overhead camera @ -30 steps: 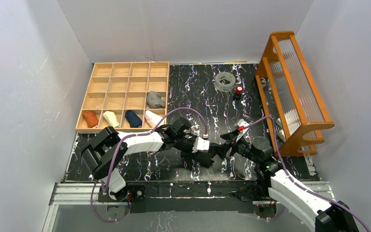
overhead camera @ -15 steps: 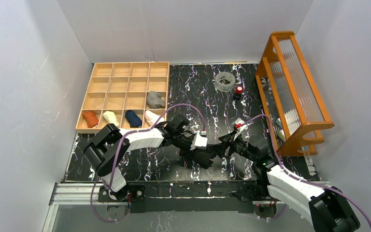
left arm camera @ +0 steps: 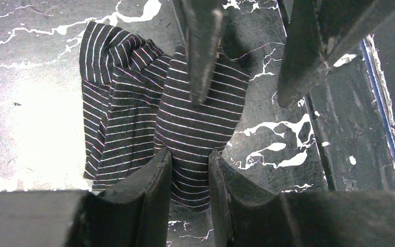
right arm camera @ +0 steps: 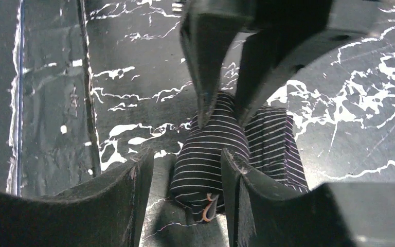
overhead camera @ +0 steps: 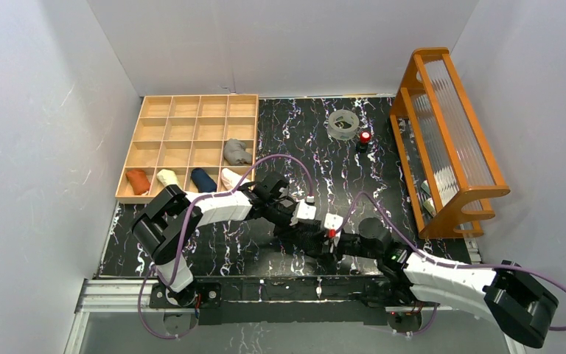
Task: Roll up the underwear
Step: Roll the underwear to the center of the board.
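The black underwear with thin pale stripes (left arm camera: 195, 123) lies on the dark marbled table, partly rolled, with a flat part to its left. My left gripper (left arm camera: 190, 154) is shut on one end of the roll. My right gripper (right arm camera: 185, 162) is open and straddles the other end (right arm camera: 205, 159); one finger touches the cloth and the other stands clear. In the top view both grippers, left (overhead camera: 311, 232) and right (overhead camera: 323, 240), meet over the garment and hide most of it. A grey rolled garment (overhead camera: 236, 151) sits in a tray compartment.
The wooden compartment tray (overhead camera: 189, 198) at the back left holds several rolled garments. A clear tape ring (overhead camera: 343, 123) and a small red-topped object (overhead camera: 365, 137) stand at the back. An orange rack (overhead camera: 449, 140) is on the right. The table's front rail (left arm camera: 385, 103) runs close by.
My right arm has swung left and lower, bringing its open gripper onto the roll's end. My left gripper has stayed on the striped underwear with little movement.
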You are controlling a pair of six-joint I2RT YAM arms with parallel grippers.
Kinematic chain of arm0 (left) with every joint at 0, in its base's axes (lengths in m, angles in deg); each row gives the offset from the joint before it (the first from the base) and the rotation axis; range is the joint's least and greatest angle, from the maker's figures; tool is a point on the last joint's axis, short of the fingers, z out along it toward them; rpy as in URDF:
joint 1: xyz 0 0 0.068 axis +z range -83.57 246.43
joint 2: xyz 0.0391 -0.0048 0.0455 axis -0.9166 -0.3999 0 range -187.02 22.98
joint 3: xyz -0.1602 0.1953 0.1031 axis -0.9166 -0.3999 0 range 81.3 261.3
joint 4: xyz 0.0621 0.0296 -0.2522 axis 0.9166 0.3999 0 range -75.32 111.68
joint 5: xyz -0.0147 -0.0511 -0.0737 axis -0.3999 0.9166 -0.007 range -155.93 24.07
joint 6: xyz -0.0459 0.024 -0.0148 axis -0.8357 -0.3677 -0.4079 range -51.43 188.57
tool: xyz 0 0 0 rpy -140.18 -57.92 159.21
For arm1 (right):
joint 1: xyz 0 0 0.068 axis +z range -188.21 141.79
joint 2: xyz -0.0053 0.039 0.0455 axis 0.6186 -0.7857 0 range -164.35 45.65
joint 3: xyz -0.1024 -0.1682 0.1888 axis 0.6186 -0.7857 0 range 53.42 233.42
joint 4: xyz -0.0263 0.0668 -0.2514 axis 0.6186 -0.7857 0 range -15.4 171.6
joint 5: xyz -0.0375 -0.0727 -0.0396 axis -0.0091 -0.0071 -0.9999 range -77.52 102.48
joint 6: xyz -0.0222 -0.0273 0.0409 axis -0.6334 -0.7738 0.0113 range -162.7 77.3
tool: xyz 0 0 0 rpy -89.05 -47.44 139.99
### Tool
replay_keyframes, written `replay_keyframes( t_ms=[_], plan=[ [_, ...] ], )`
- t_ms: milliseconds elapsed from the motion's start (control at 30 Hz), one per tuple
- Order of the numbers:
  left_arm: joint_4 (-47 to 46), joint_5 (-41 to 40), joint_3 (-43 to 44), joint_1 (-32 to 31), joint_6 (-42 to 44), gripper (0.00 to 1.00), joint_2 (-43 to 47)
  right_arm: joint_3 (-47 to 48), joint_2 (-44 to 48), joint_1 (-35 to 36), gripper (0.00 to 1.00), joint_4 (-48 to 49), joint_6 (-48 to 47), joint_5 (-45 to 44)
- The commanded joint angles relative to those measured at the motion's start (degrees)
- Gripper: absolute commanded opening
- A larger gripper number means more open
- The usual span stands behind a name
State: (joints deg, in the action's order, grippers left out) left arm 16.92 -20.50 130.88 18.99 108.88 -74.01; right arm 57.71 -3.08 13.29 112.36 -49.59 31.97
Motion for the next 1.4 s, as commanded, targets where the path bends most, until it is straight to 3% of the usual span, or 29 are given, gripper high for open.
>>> replay_keyframes(
  t_ms=[0,433,633,767,1067,1267,1367],
  plan=[
    [7.73,-1.47,-1.41,-0.09,0.64,0.20,-2.08,2.48,-1.19,4.52,0.58,-0.38,-8.91,-4.33],
    [9.00,-1.30,-1.14,0.35,0.92,0.21,-1.18,5.06,-12.14,6.30,0.52,3.79,-7.30,-13.47],
    [10.66,0.10,-0.45,0.94,2.56,0.21,-1.48,3.49,-12.48,7.78,0.60,5.36,-1.06,-19.86],
    [11.27,0.19,-0.02,1.43,2.28,0.21,-1.97,3.36,-10.84,8.61,0.59,4.67,1.57,-25.62],
    [11.27,-0.22,-0.13,2.18,2.64,0.20,-1.22,0.95,-9.06,8.74,0.56,6.04,5.90,-21.54],
    [12.74,-0.39,-0.05,2.57,3.27,0.23,-0.55,-0.42,-12.15,8.84,0.48,8.40,11.39,-25.01],
    [12.66,-0.62,-0.27,2.62,3.24,0.25,0.12,-0.53,-14.75,8.96,0.37,9.49,12.14,-25.44]
  ],
)
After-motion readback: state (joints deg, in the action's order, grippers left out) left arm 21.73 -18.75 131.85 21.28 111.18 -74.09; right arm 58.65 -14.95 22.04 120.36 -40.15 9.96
